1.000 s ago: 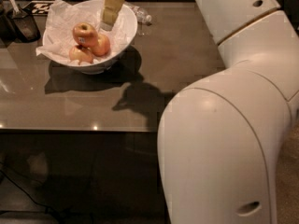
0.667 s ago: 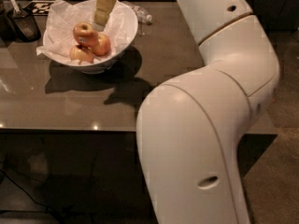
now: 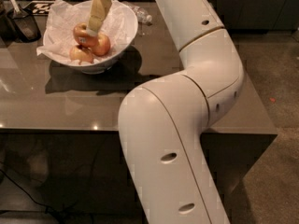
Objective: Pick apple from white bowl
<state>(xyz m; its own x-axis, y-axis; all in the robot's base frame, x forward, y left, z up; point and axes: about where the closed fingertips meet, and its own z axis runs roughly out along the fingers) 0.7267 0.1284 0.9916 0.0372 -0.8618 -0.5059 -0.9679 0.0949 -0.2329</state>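
Observation:
The white bowl (image 3: 127, 28), lined with crumpled white paper (image 3: 59, 21), stands at the back left of the grey-brown table (image 3: 70, 101). Three apples lie in it. The apple (image 3: 81, 33), red-orange with a small pale sticker, sits on top at the left. A smaller red-yellow apple (image 3: 103, 46) lies to its right and a duller one (image 3: 80, 55) in front. My gripper (image 3: 95, 28) reaches down into the bowl from above, its cream tip against the right top of the stickered apple.
My white arm (image 3: 187, 101) sweeps across the right and front of the view, hiding much of the table. Dark utensils (image 3: 21, 22) stand at the back left. A small clear plastic item (image 3: 143, 17) lies behind the bowl.
The gripper has moved left and down inside the bowl, from over its right side to the top apple. The arm's elbow has swung across the foreground.

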